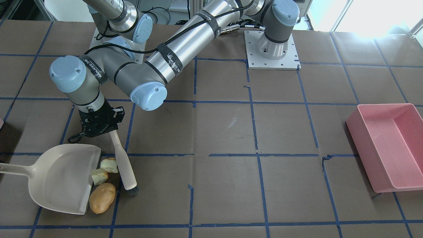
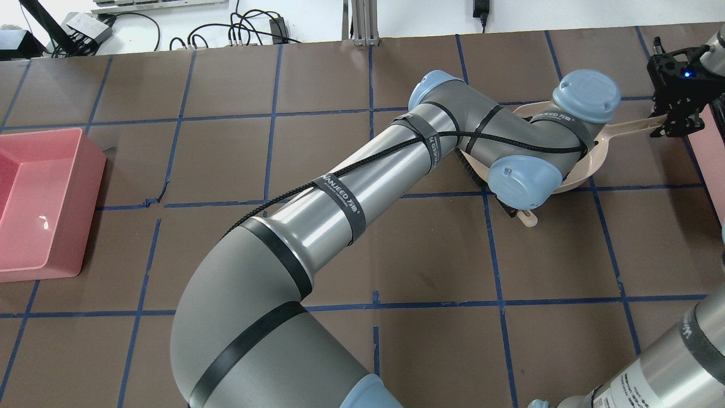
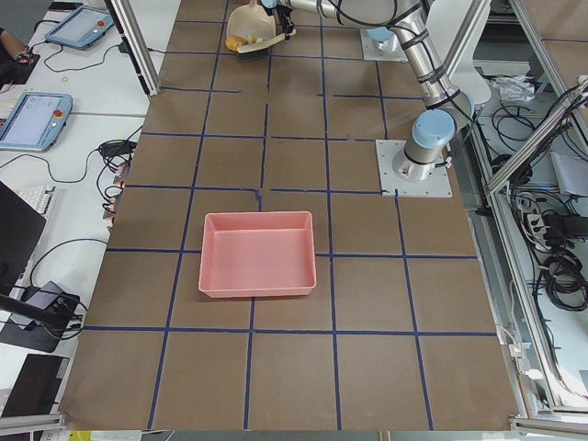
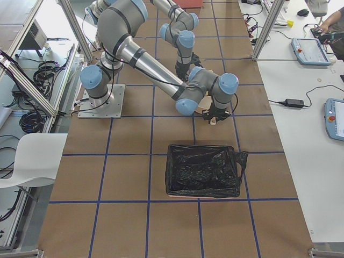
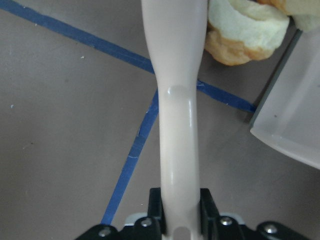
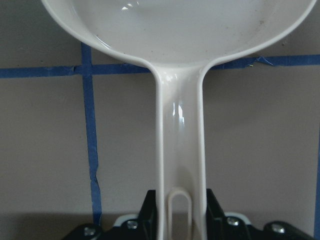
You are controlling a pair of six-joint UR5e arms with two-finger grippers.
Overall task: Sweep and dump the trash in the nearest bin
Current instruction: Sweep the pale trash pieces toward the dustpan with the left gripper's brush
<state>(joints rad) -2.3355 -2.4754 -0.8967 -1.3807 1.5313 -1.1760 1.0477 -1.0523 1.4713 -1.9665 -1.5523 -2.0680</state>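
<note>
Exterior front-facing trash (image 1: 102,197): orange-brown lump, two pale yellow chunks.
Left gripper (image 5: 180,210): clenched on brush handle (image 5: 177,125).
Right gripper (image 6: 181,210): clenched on dustpan handle (image 6: 180,140).

Left end effector (image 1: 110,127), right end effector (image 2: 671,120) both clamped

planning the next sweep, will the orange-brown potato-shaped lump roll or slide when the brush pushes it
The potato-shaped lump is rounded and oblong, so it will probably roll or pivot rather than slide straight. It lies lengthwise along the dustpan lip, so a broadside push from the brush may well roll it in. Its smooth skin suggests firm, not crumbly.
</note>
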